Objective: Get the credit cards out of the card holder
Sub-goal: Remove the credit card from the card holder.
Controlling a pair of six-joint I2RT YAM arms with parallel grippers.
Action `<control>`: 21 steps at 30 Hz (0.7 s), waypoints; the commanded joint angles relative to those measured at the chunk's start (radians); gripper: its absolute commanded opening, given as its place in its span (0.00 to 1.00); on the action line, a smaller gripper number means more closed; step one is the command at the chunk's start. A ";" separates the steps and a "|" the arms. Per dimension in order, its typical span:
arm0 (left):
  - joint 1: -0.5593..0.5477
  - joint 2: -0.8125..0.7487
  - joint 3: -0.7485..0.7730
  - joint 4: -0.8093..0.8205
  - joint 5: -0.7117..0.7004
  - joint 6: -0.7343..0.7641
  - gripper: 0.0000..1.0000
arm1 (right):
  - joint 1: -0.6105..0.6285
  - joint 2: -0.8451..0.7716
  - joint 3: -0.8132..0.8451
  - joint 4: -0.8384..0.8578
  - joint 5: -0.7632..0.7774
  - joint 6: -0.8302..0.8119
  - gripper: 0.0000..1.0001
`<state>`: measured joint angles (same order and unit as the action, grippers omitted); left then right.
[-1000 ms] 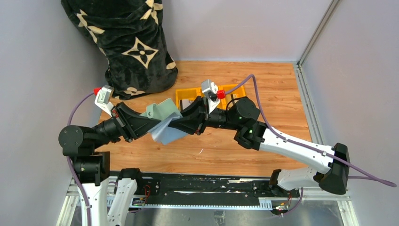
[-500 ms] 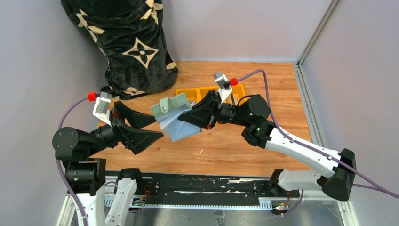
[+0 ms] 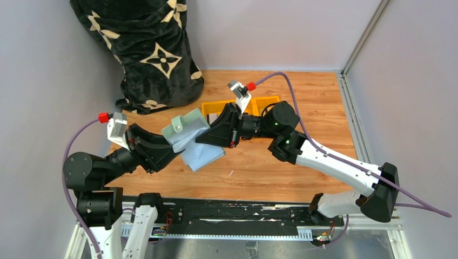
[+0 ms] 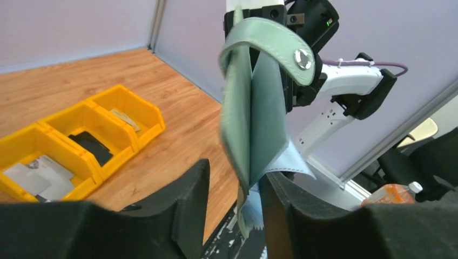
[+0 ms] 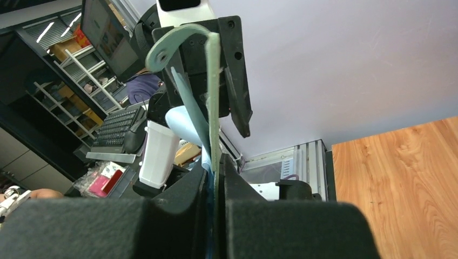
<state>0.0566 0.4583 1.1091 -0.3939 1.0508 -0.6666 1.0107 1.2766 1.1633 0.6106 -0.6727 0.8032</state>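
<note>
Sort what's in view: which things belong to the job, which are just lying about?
Job: card holder, right gripper clamping it, left gripper open around it, pale cards in the yellow tray.
Lying about: black patterned cloth bundle, black block in the tray.

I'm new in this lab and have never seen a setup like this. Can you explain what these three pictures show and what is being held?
Two robot arms are bolted to a wooden table, each ending in a two-finger gripper. One picture looks down from above; the others come from wrist cameras, each showing its own black fingers. The right gripper pinches a sage-green card holder in the air, pale blue sleeves hanging out. The left gripper is open, its fingers either side of the holder's edge. On the table: a yellow three-compartment tray, a pale card in each end compartment, a black item in the middle, and a black patterned plush bundle.
</note>
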 commanded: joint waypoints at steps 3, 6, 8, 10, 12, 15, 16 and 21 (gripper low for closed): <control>-0.002 -0.004 -0.021 0.047 -0.112 -0.029 0.23 | 0.041 0.010 0.064 -0.028 -0.061 -0.002 0.17; -0.004 -0.001 -0.024 0.037 -0.154 -0.059 0.09 | 0.042 0.001 0.045 -0.022 -0.088 -0.001 0.35; -0.002 0.001 -0.032 0.050 -0.164 -0.108 0.03 | 0.040 -0.014 0.021 -0.003 -0.126 -0.004 0.43; -0.002 0.008 -0.042 0.071 -0.157 -0.171 0.02 | 0.039 -0.034 -0.011 0.000 -0.155 -0.012 0.48; -0.003 0.020 -0.051 0.093 -0.144 -0.246 0.00 | 0.039 -0.064 -0.053 -0.001 -0.170 -0.034 0.52; -0.002 0.032 -0.053 0.118 -0.134 -0.321 0.00 | 0.039 -0.120 -0.126 -0.024 -0.166 -0.094 0.54; -0.002 0.035 -0.054 0.125 -0.131 -0.343 0.00 | 0.037 -0.148 -0.156 -0.050 -0.156 -0.119 0.55; -0.002 0.036 -0.057 0.144 -0.113 -0.396 0.00 | 0.035 -0.230 -0.230 -0.087 -0.090 -0.205 0.50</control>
<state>0.0547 0.4889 1.0580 -0.3004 0.9440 -0.9791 1.0340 1.1114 0.9676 0.5442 -0.7776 0.6899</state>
